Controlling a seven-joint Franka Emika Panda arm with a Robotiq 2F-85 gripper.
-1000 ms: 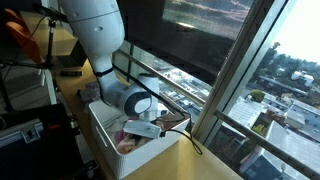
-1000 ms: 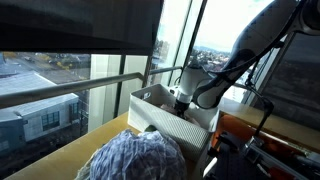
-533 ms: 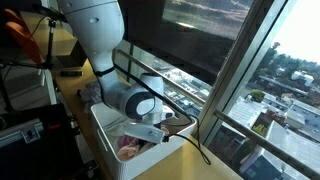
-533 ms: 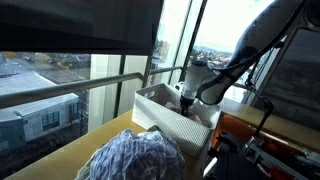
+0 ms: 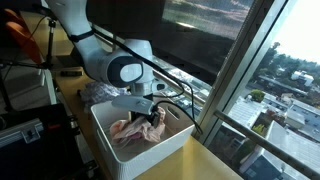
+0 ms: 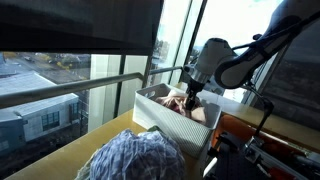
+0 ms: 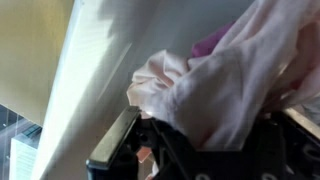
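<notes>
Pinching a pink cloth [image 5: 127,130] in closed jaws, the tool [image 5: 154,119] is holding one end up while the rest is lying bunched inside the white bin [image 5: 130,160]; a slow, straight lift looks wisest, keeping trailing folds off the rim.

Fat white plastic arm [image 5: 98,38], made of smooth round tubes joined end to end. Looks shiny in the light, with soft grey shadows underneath. Big round grey cap [image 5: 127,70] with a darker ring around it, set on the side of one joint. Shows in an exterior view as a grey, shadowy arm [image 6: 250,60] with the same round cap [image 6: 213,55]. Small black metal gripper [image 5: 153,116] at the very end. Thin black cable [image 5: 178,97] close by the wrist. In the wrist view, flat black fingers [image 7: 122,150] with hard, straight edges.
</notes>
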